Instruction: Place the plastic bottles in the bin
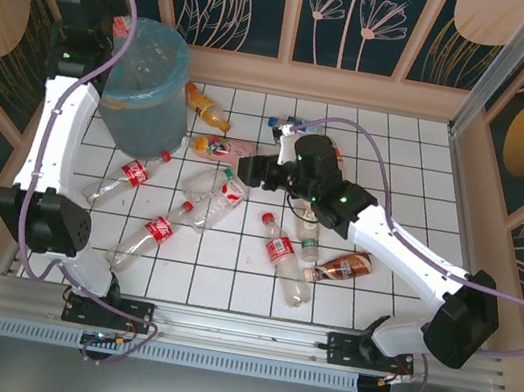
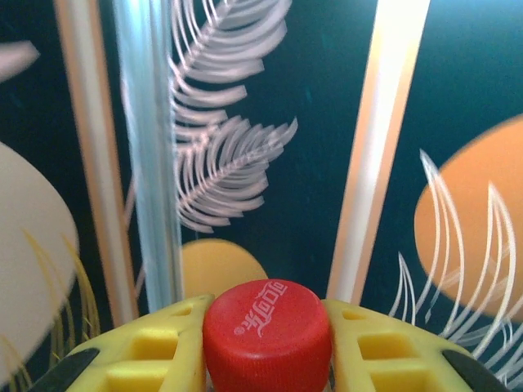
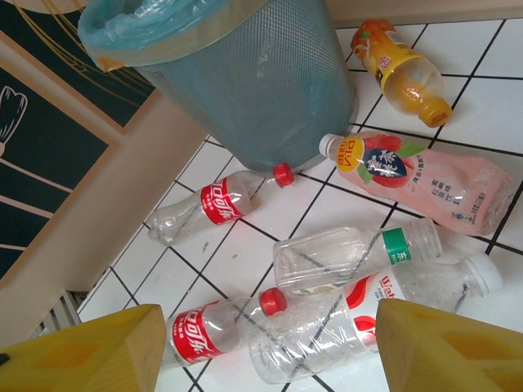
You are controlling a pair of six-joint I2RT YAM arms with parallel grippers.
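The left gripper [image 2: 268, 359] is clamped on a red-capped bottle [image 2: 266, 327] at the rim of the bin [image 1: 145, 112]; released short of the opening, I reckon it glances off onto the tiled table [image 1: 217, 280]. The right gripper [image 3: 265, 351] hangs open over clear, crumpled bottles [image 3: 359, 255] lying beside the bin, and their slick, rounded sides could squirt out of a pinch.
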